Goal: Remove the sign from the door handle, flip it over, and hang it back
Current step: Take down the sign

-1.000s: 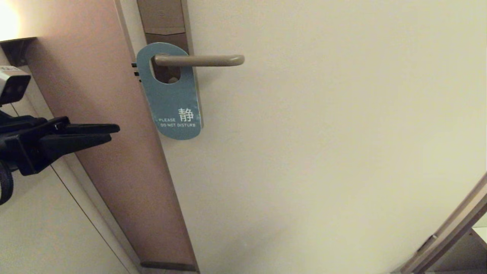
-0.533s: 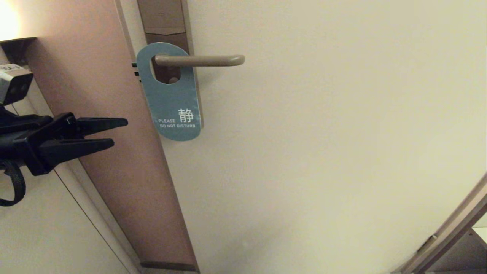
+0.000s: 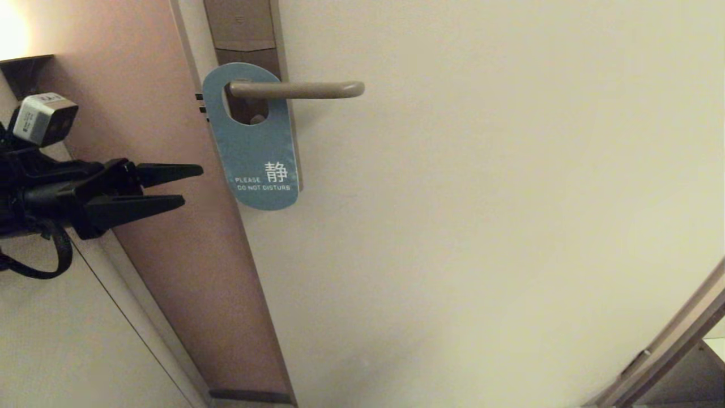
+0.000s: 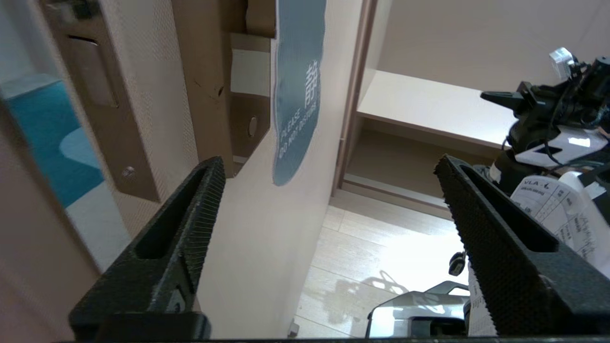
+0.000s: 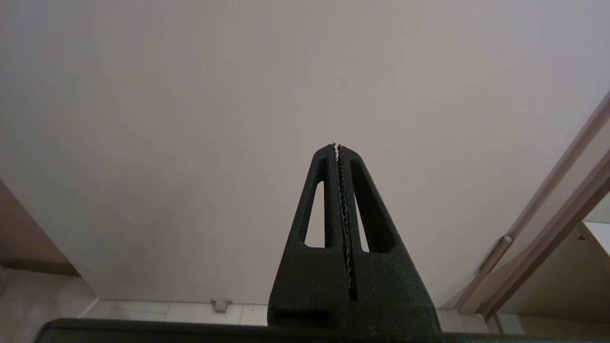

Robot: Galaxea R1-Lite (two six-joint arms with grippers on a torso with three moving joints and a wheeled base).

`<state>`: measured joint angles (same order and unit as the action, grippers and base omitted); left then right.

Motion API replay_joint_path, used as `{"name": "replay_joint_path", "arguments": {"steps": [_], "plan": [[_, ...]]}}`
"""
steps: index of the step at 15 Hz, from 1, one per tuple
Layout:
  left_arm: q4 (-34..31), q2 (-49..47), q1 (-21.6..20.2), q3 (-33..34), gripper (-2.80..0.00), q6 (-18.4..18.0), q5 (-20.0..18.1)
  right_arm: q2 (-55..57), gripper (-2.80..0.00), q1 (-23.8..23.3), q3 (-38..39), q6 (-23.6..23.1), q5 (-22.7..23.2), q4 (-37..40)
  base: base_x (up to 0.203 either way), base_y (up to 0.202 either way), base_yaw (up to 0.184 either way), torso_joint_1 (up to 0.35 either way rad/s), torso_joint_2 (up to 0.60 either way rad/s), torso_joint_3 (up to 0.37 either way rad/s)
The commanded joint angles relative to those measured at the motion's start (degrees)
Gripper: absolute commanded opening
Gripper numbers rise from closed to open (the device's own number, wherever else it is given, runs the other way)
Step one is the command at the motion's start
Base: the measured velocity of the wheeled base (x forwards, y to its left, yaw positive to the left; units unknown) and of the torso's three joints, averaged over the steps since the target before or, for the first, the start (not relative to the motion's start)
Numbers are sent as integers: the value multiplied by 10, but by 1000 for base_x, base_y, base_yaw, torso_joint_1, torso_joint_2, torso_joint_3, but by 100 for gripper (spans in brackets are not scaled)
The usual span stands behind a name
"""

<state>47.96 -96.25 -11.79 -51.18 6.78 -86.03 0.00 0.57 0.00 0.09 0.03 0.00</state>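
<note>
Sign (image 3: 254,141) hangs teal side out on door handle (image 3: 297,89), lever through its oval hole. Left tool (image 3: 190,184) at the sign's 9 o'clock, apart from it, fingers spread, empty. Right tool (image 5: 336,146) closed, empty, facing the door (image 5: 238,95).

The head view looks straight at the door (image 3: 481,226) from close by, taking in the sign (image 3: 257,147). The left wrist view looks along the door edge from beside it and shares that sign (image 4: 295,85). The right wrist view faces bare door (image 5: 238,119)
</note>
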Motion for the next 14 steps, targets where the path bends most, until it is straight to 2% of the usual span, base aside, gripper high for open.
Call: {"name": "replay_joint_path", "arguments": {"steps": [1,8,14], "plan": [[11,-19,11,-2,0,1,-4,0,-280,0,0,0,1,0,0,0,0,0,0,0],[17,-32,58,-6,0,6,-1,0,-280,0,0,0,1,0,0,0,0,0,0,0],[17,-46,88,-46,0,8,19,0,-280,0,0,0,1,0,0,0,0,0,0,0]]}}
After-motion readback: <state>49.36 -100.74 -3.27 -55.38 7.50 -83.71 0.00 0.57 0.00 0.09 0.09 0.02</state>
